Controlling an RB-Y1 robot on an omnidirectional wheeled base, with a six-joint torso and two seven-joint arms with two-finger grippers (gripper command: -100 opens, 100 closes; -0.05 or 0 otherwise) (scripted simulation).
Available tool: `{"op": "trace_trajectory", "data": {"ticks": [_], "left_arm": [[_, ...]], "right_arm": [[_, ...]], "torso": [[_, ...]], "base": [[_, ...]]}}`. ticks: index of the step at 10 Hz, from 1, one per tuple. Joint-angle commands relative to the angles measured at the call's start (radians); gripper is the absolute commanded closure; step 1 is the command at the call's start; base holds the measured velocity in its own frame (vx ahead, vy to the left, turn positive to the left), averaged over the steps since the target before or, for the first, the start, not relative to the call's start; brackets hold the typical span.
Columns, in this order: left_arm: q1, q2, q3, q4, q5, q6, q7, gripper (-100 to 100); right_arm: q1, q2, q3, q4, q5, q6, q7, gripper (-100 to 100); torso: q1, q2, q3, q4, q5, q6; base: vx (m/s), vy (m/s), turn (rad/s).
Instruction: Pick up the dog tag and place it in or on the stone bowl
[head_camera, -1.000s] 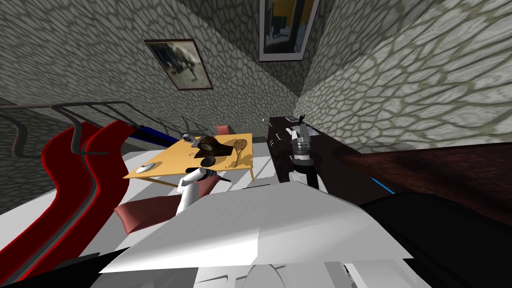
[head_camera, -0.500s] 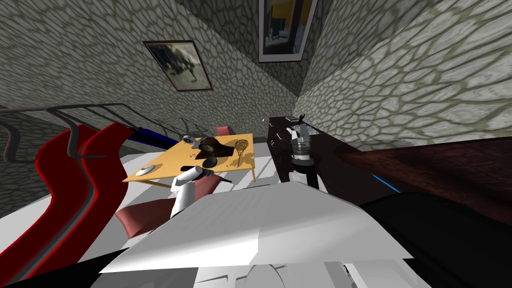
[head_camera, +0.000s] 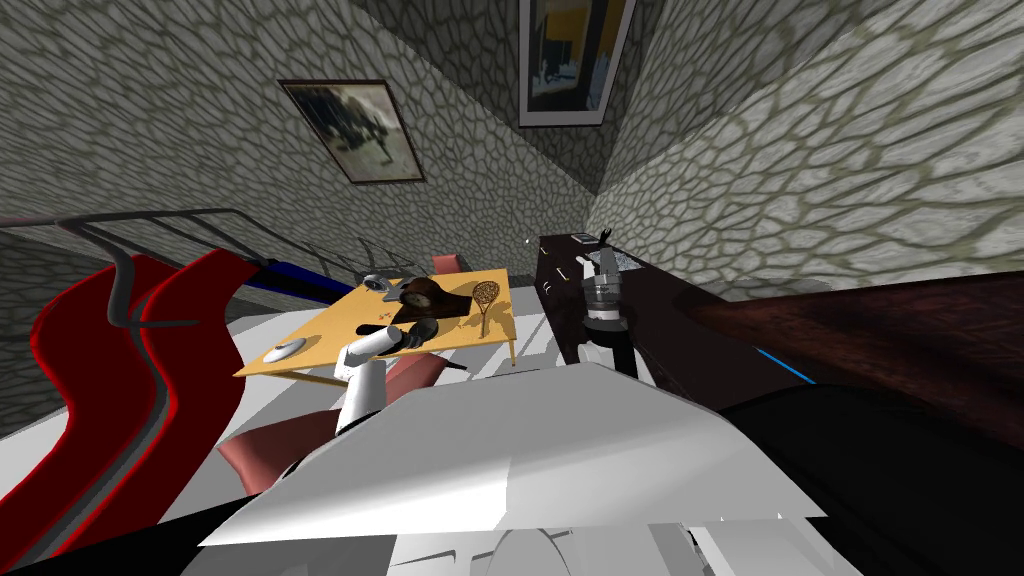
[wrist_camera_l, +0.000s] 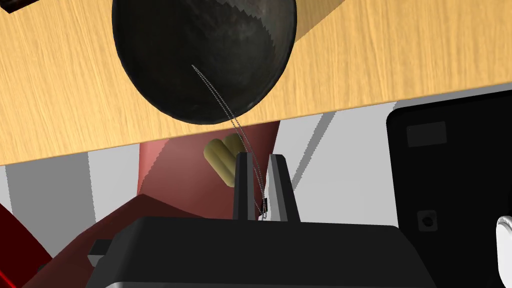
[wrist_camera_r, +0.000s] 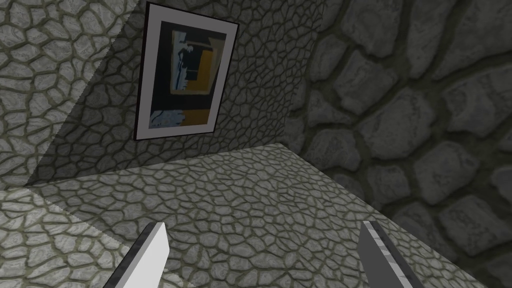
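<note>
Dog tag (wrist_camera_l: 263, 204) pinched in my left gripper (wrist_camera_l: 260, 186), just short of the dark stone bowl (wrist_camera_l: 205, 55).
I clamp the small tag itself, blades nearly together, so its fine chain (wrist_camera_l: 220, 102) arcs free ahead toward the bowl, which sits at the near edge of the wooden table (wrist_camera_l: 400, 50). My right gripper (wrist_camera_r: 262, 227) is spread wide, raised beside the dark cabinet (head_camera: 660, 330), I judge to keep clear.

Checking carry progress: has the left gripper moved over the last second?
Yes: the left gripper, holding the dog tag, went from below the near edge of the yellow table up to the dark bowl.
</note>
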Motion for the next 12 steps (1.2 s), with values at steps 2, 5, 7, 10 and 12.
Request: {"op": "trace_trajectory", "data": {"ticks": [2,5,7,10,12], "left_arm": [[-0.002,0.000,-0.011,-0.032,-0.015,0.002,0.005,100],[-0.009,0.004,-0.017,-0.058,-0.026,0.005,0.010,-100],[-0.009,0.004,-0.017,-0.057,-0.026,0.004,0.010,-100],[-0.009,0.004,-0.017,-0.057,-0.026,0.004,0.010,0],[-0.028,0.063,-0.043,0.011,0.030,-0.019,0.001,-100]], "right_arm": [[0.000,0.000,0.000,0.000,0.000,0.000,0.000,0],[0.000,0.000,0.000,0.000,0.000,0.000,0.000,0],[0.000,0.000,0.000,0.000,0.000,0.000,0.000,0],[0.000,0.000,0.000,0.000,0.000,0.000,0.000,0],[0.000,0.000,0.000,0.000,0.000,0.000,0.000,0]], "torso": [[0.001,-0.002,-0.001,0.000,0.000,0.000],[-0.003,0.002,0.001,0.000,0.000,0.000],[-0.006,0.005,0.003,0.000,0.000,0.000],[-0.007,0.006,0.003,0.001,-0.001,0.000],[-0.010,0.007,0.004,0.001,-0.001,0.001]], "base": [[0.098,0.105,-0.044],[0.045,0.055,-0.029],[0.000,0.000,0.000],[0.000,0.000,0.000],[-0.030,-0.053,-0.057]]}}
